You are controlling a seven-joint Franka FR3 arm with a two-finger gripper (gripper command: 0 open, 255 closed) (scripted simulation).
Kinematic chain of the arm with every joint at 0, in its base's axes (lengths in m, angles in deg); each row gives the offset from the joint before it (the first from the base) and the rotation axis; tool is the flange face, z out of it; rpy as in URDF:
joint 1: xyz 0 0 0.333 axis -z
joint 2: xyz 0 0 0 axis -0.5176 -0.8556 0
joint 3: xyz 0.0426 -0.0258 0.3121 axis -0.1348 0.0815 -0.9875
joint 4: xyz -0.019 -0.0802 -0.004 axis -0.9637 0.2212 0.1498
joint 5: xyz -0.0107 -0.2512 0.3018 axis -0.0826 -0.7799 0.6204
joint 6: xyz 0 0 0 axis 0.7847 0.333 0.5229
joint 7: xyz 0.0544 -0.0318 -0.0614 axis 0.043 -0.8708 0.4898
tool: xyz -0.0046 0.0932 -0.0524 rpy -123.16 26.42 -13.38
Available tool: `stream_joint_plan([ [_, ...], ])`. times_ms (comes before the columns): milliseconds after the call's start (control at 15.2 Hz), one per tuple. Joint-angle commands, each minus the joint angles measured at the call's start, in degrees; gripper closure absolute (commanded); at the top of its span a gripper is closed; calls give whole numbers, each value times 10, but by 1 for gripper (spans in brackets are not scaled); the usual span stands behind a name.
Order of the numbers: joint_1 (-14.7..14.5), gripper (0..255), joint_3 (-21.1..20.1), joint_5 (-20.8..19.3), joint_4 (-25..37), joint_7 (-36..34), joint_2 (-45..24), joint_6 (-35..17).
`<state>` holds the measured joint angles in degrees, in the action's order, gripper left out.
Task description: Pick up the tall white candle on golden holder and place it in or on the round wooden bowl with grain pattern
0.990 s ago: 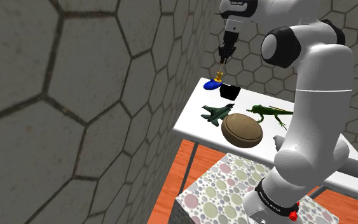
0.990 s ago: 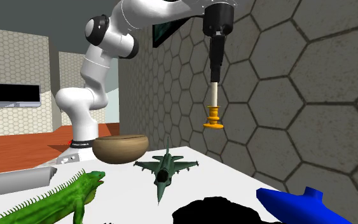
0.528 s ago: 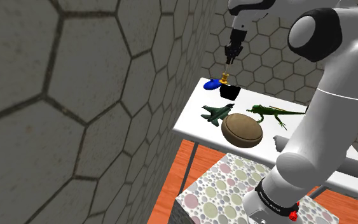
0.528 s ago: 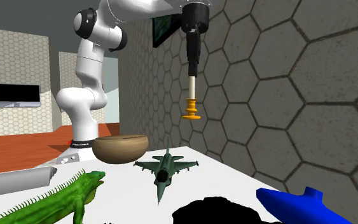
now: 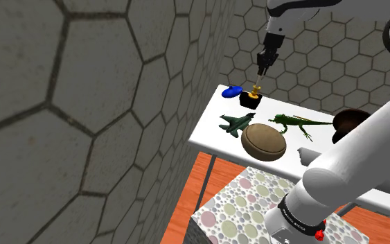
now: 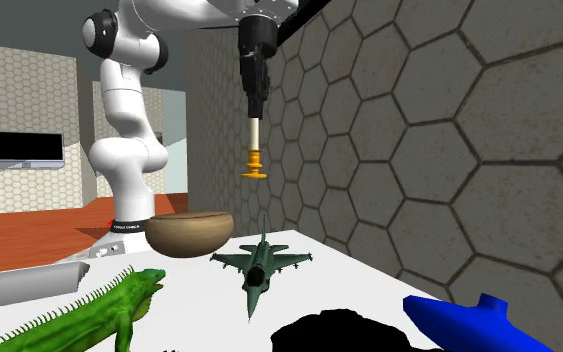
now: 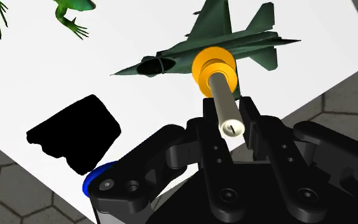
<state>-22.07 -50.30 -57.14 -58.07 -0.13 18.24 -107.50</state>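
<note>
The pick-up is done: the white candle (image 6: pixel 255 135) on its golden holder is pinched by the gripper's (image 6: pixel 256 108) jaws and hung above the toy jet fighter (image 6: pixel 259 262). Carriage to the wooden bowl (image 5: pixel 263 141) at the table's (image 7: pixel 56 70) stand-side edge is judged left.

Candle (image 7: pixel 226 105) smooth, matt; holder (image 7: pixel 201 70) smooth, golden-yellow (flat finish); bowl (image 5: pixel 263 141) brown, matt, wood-like grain.

wall: grey hexagon-tiled wall (image 5: pixel 82 104) on shoulder view's left, hard against the table | furniture: white table (image 5: pixel 206 133), thin legs | floor: orange planks (image 5: pixel 197 184) | far: black screen (image 6: pixel 24 150) on pale wall
</note>
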Motion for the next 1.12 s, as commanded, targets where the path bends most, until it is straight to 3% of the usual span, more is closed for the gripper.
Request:
stream_joint_plan([
  [0,0,255,-9,-17,-41,-14,53,9],
  [792,29,255,-69,-62,-223,-64,327,102],
  [1056,32,255,-68,-65,-254,-66,341,85],
])
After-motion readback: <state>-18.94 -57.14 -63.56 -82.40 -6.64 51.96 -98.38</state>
